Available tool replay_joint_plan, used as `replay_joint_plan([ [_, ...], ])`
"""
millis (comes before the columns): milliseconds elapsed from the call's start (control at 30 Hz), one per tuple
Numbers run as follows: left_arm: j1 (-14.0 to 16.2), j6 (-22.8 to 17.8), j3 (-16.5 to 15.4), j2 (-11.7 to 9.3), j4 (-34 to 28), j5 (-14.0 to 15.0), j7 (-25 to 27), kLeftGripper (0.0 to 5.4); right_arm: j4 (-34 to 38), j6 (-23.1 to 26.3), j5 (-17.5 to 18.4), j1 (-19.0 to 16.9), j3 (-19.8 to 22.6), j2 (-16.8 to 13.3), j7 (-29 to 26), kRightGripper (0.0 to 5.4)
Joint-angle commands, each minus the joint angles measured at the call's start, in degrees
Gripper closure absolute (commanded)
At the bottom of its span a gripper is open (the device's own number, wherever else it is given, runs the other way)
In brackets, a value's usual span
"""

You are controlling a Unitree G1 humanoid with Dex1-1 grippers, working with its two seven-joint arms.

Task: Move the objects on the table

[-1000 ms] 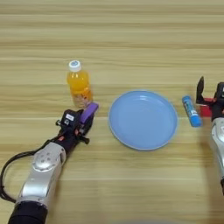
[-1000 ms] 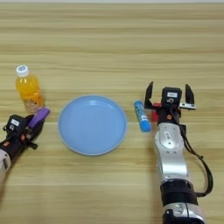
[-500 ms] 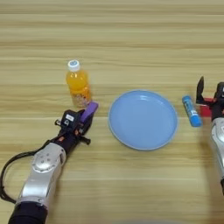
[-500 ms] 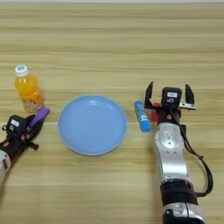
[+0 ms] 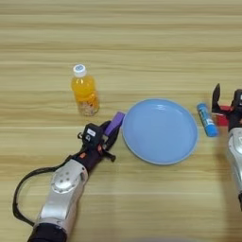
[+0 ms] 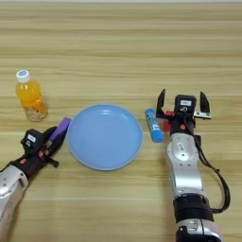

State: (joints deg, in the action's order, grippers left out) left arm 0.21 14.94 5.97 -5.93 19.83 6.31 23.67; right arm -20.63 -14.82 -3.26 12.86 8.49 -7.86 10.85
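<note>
The counter (image 5: 142, 42) is matt light wood with plank grain. The blue plate (image 5: 159, 130) looks smooth plastic. The orange-drink bottle (image 5: 84, 91) is clear, glossy plastic.

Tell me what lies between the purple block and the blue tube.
The blue plate lies between the purple block and the blue tube, clearest in the right eye view.

Left arm enters from lower left, silver forearm angled up-right, black cable looping beside it. Left end effector (image 5: 109, 133) low over bench, black fingers closed on purple block (image 5: 114, 123). Right arm enters from bottom right, forearm near vertical, cable along its right side. Right end effector (image 6: 183, 102) points up-picture, two black fingers spread wide apart, nothing between them.
</note>
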Motion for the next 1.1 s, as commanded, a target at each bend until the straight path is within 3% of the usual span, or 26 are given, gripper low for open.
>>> replay_joint_plan([
  [33, 0.5, -0.6, 0.4, 0.2, 2.3, -1.2, -0.5, 4.07, -0.5, -0.5, -0.6, 1.1, -0.1, -0.2, 0.2, 0.00],
  [400, -0.1, 0.9, -0.1, 0.7, 2.7, -2.4, -2.1, 4.07, -0.4, -0.6, -0.5, 1.0, -0.1, -0.3, 0.1, 0.00],
  [767, -1.5, 2.1, 0.5, 2.6, 1.0, -2.8, -3.8, 4.07, -0.6, -0.7, -0.5, 0.9, 0.0, -0.5, -0.1, 0.00],
  [1100, 0.2, 2.3, 2.2, 2.7, -5.8, -3.7, -4.2, 4.07, -0.9, -0.8, -0.5, 1.0, -0.1, -0.5, -0.1, 0.00],
])
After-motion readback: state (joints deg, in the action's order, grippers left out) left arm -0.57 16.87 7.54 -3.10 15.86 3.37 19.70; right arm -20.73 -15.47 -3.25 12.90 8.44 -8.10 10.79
